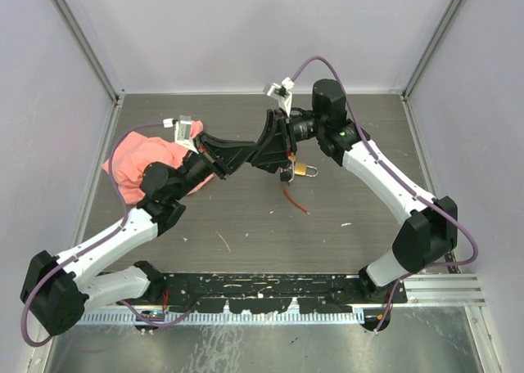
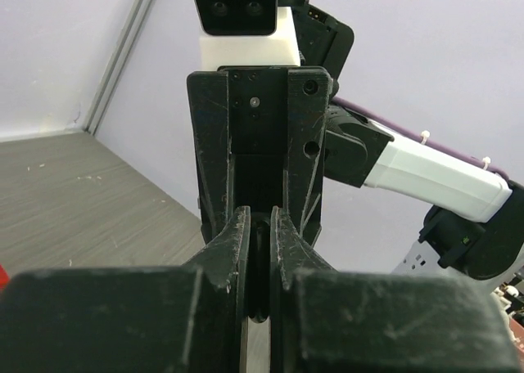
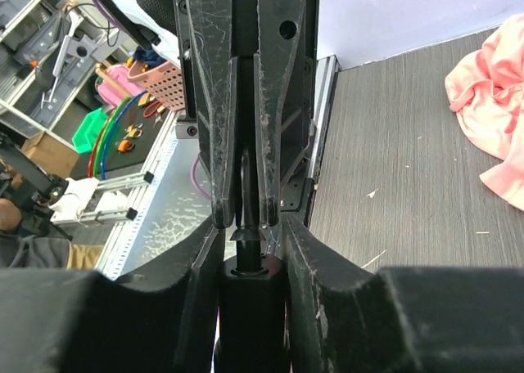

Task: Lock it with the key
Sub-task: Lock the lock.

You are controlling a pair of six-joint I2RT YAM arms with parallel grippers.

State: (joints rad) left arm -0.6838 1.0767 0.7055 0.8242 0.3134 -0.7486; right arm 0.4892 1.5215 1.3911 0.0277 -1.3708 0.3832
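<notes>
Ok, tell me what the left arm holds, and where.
Left fingers pinch a thin dark piece, likely the key; which part cannot be told.

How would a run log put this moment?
left gripper shut on key | right gripper gripping black piece | brass padlock beside both grippers

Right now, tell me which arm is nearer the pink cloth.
Left. The left arm overlaps the edge of the pink cloth; the right arm comes in from the opposite side, clear of it.
</notes>
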